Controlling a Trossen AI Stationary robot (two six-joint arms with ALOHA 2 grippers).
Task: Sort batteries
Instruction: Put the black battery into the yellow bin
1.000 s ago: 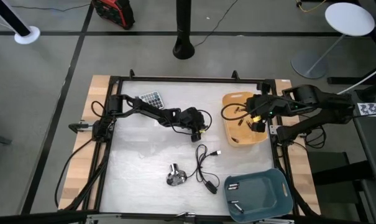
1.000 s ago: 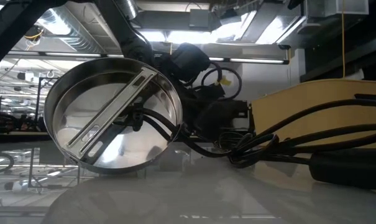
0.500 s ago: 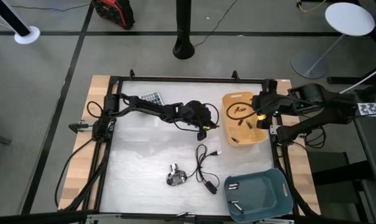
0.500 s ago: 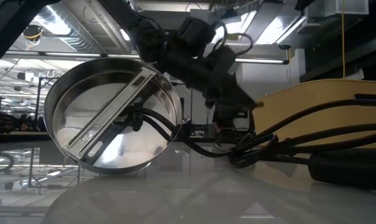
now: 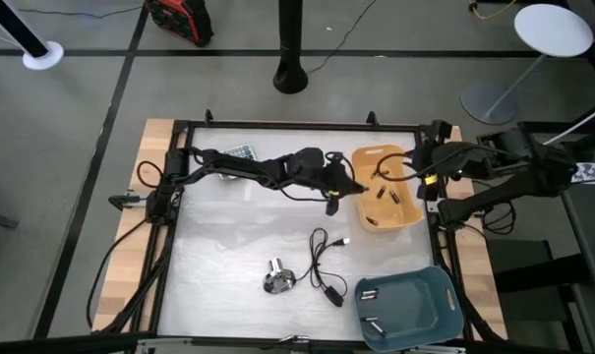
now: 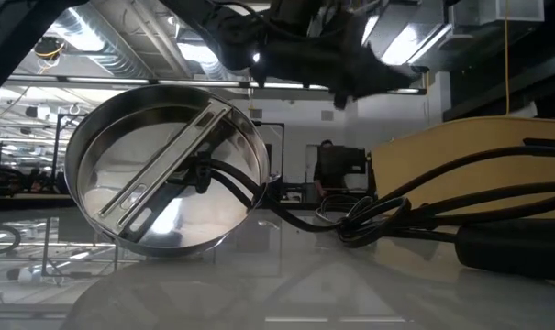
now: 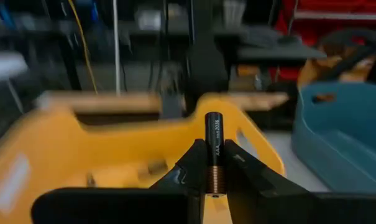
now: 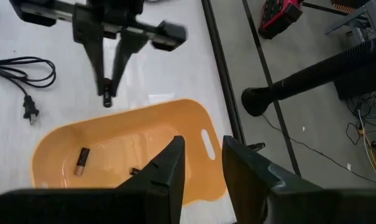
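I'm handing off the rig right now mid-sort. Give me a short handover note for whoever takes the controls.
Left hand: shut on a battery, at the yellow bin's edge, not yet over it.
Right hand: open, empty, above the yellow bin's far side.
Done: a few batteries lie in the yellow bin, two in the blue bin.
Left: drop the held battery in its bin. I see no loose batteries on the table; only a cable, a calculator and a metal piece.

high: overhead, straight down, whole table (image 5: 228,246) in frame
low: tabletop level, close behind metal bowl (image 6: 162,179)
left wrist: near yellow tray (image 7: 63,155)
right wrist: above tray
shared: yellow tray, all views
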